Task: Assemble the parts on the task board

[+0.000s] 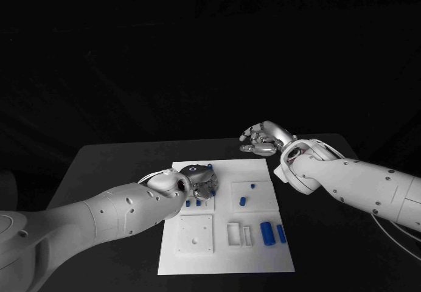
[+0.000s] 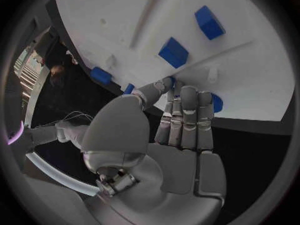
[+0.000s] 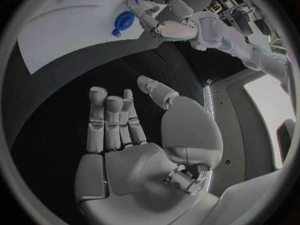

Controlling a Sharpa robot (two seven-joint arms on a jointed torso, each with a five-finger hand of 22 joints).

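In the head view, the task board [image 1: 226, 243] is lying in the middle of the black table [image 1: 114, 158]. The left hand [image 1: 198, 177] is hovering low over the board's far left corner, covering what lies beneath it, so whether it is holding anything cannot be told here. Blue parts [image 1: 266, 233] are resting near the board's right edge, and smaller ones [image 1: 242, 200] nearer the middle. The right hand [image 1: 261, 139] is hanging beyond the board's far right corner, over the table, fingers loosely apart and holding nothing.

In the left wrist view, the left hand's fingers [image 2: 186, 116] are lying close together, tips at the board [image 2: 156, 25]; a blue part [image 2: 216, 103] is peeking out behind them, but a grasp is hard to make out.

In the right wrist view, the right hand [image 3: 134, 145] is showing a bare palm with bent fingers.
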